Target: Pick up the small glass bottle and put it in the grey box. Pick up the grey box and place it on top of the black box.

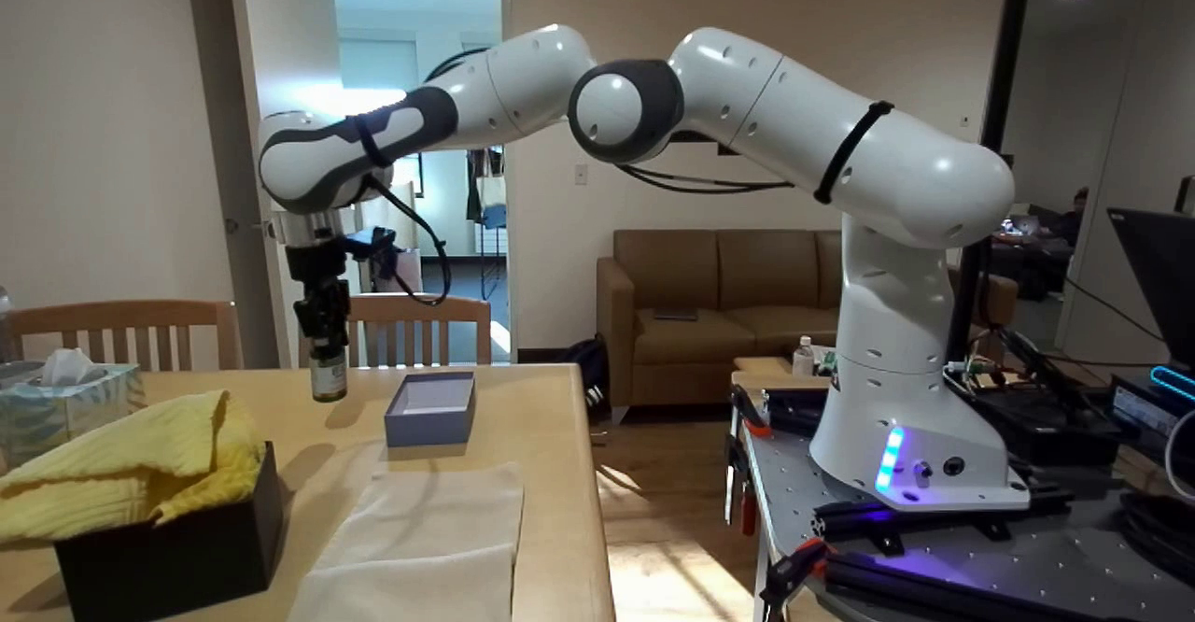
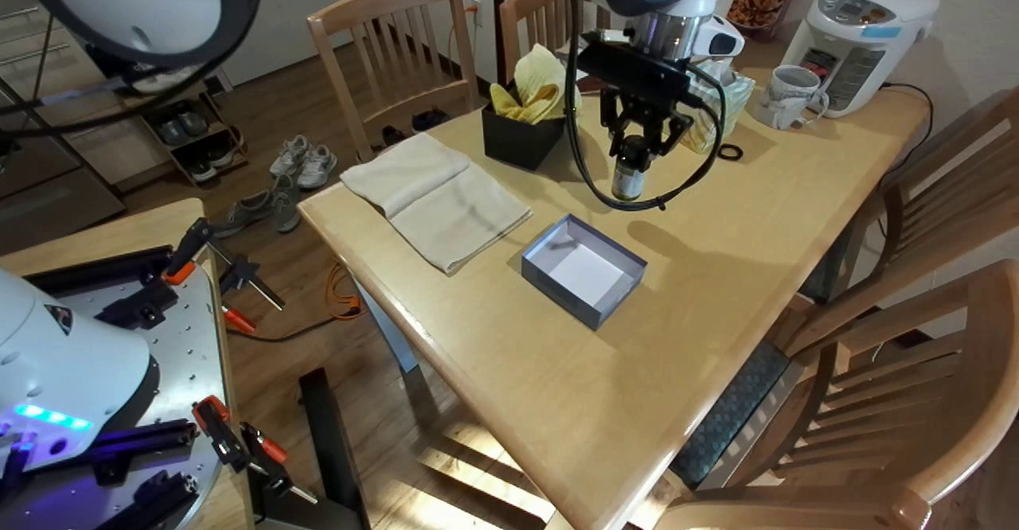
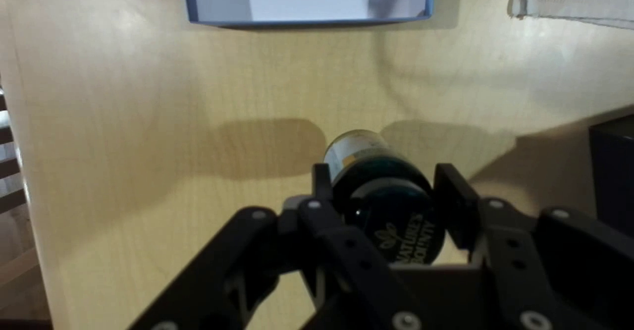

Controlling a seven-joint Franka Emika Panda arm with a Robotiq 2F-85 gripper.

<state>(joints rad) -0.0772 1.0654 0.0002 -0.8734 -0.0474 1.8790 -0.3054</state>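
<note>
The gripper (image 3: 384, 184) is clamped on the glass bottle (image 2: 628, 182); boxing seems in hand, and carrying to the grey box (image 1: 431, 427), nearer the table's (image 2: 605, 403) robot-side edge, is needed

Your small glass bottle (image 1: 329, 381) hangs upright in the hand (image 3: 386, 191), dark-capped. Grey box (image 1: 429, 430) lies open, apart from black box (image 1: 177, 552).

The bottle (image 3: 388, 197) is dark-capped, the large box (image 1: 177, 547) black, the small box (image 1: 429, 429) bluish-grey, the rumpled cloth (image 1: 121, 468) yellow.
</note>
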